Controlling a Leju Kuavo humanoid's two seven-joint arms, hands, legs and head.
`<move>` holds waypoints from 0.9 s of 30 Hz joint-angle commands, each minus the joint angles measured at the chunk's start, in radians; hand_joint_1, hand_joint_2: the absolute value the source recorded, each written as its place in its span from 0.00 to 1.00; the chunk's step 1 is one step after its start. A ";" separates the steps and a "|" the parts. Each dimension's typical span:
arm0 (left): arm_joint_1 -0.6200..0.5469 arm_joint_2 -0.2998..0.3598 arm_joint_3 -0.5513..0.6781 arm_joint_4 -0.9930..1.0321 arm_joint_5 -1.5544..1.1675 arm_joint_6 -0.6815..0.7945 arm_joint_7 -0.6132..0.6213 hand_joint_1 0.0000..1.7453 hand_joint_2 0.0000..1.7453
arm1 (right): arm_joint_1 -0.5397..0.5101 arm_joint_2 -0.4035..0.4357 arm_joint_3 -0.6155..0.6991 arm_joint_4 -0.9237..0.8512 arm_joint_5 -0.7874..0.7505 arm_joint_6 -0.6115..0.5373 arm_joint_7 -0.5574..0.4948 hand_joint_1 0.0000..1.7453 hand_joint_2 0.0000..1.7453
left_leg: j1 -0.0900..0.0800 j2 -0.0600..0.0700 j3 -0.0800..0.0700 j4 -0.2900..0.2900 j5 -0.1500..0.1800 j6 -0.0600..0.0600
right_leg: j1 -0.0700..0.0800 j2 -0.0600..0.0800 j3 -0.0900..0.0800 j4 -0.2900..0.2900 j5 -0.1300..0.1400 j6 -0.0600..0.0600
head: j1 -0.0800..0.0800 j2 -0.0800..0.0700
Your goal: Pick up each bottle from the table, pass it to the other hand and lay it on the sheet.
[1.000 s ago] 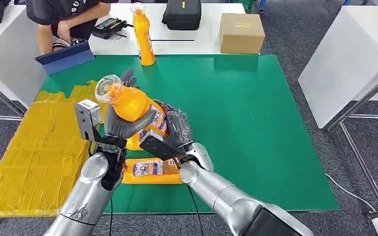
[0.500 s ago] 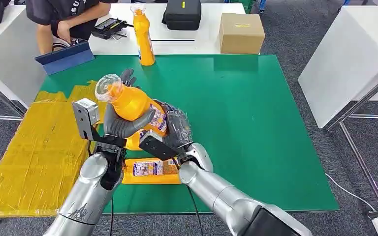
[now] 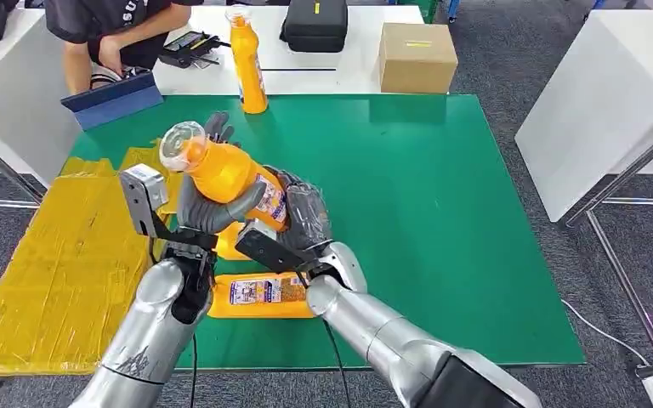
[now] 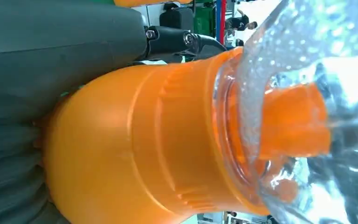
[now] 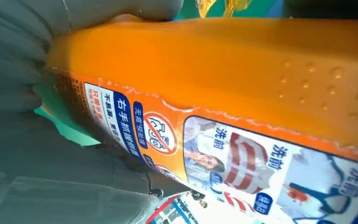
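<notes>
1. Your left hand [image 3: 208, 208] sits left of centre in the head view, fingers spread open at the upper body of an orange bottle [image 3: 225, 178]; the left wrist view shows the same bottle [image 4: 140, 149] pressed against the grey hand, its clear cap [image 4: 317, 112] towards the right edge.
2. Your right hand [image 3: 302, 221] is just right of it, clasping the bottle's lower, labelled part; the right wrist view has the label [image 5: 242, 158] close up.
3. You hold the bottle tilted, cap to the upper left, raised above the green mat [image 3: 442, 212].
4. Below the hands, a second orange bottle [image 3: 259, 295] lies flat on the mat.
5. The yellow sheet [image 3: 59, 263] spreads at lower left.
6. A third bottle [image 3: 247, 59] stands upright at top centre, at the mat's far edge.
7. A person [image 3: 110, 34] is at the upper left; a cardboard box [image 3: 417, 55] and black case [image 3: 315, 24] rest on the white table [image 3: 349, 72].
</notes>
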 commanded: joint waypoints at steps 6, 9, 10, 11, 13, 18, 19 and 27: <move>-0.112 0.015 -0.037 0.065 0.004 -0.005 0.007 0.00 1.00 | -0.021 -0.008 0.119 0.003 0.004 -0.004 0.003 1.00 1.00 | 0.001 -0.003 0.001 0.001 -0.001 -0.003 | 0.001 -0.003 0.002 0.001 -0.001 -0.001 | 0.000 0.000; -0.111 0.014 -0.036 0.070 0.005 -0.004 0.007 0.00 1.00 | -0.023 -0.008 0.129 -0.006 0.004 0.003 0.005 1.00 1.00 | 0.001 -0.002 0.001 0.001 -0.001 -0.003 | 0.001 -0.003 0.002 0.001 -0.001 -0.001 | 0.000 0.000; -0.111 0.014 -0.036 0.070 0.005 -0.004 0.007 0.00 1.00 | -0.023 -0.008 0.129 -0.006 0.004 0.003 0.005 1.00 1.00 | 0.001 -0.002 0.002 0.002 -0.001 -0.003 | 0.001 -0.003 0.003 0.001 -0.002 -0.001 | 0.000 0.000; -0.111 0.014 -0.036 0.070 0.005 -0.004 0.007 0.00 1.00 | -0.023 -0.008 0.129 -0.006 0.004 0.003 0.005 1.00 1.00 | 0.001 -0.002 0.002 0.002 -0.001 -0.003 | 0.001 -0.003 0.003 0.001 -0.002 -0.001 | 0.000 0.000; -0.111 0.014 -0.036 0.070 0.005 -0.004 0.007 0.00 1.00 | -0.023 -0.008 0.129 -0.006 0.004 0.003 0.005 1.00 1.00 | 0.001 -0.002 0.002 0.002 -0.001 -0.003 | 0.001 -0.003 0.003 0.001 -0.002 -0.001 | 0.000 0.000; -0.104 0.009 -0.038 0.088 0.008 -0.010 0.003 0.00 1.00 | -0.036 -0.008 0.164 -0.028 -0.012 -0.005 0.028 1.00 1.00 | 0.001 -0.002 0.002 0.001 -0.002 -0.003 | 0.001 -0.003 0.003 0.001 -0.002 -0.001 | 0.000 0.000; -0.105 0.008 -0.039 0.092 0.008 -0.011 0.003 0.00 1.00 | -0.038 -0.008 0.165 -0.028 -0.012 -0.004 0.028 1.00 1.00 | 0.001 -0.002 0.001 0.001 -0.001 -0.003 | 0.001 -0.003 0.002 0.001 -0.001 -0.001 | 0.000 0.000; -0.105 0.008 -0.035 0.104 0.000 -0.011 0.003 0.00 1.00 | -0.043 -0.008 0.182 -0.044 -0.024 -0.001 0.034 1.00 1.00 | 0.001 -0.001 0.000 0.001 0.000 -0.002 | 0.001 -0.002 0.001 0.000 -0.001 -0.001 | 0.000 0.000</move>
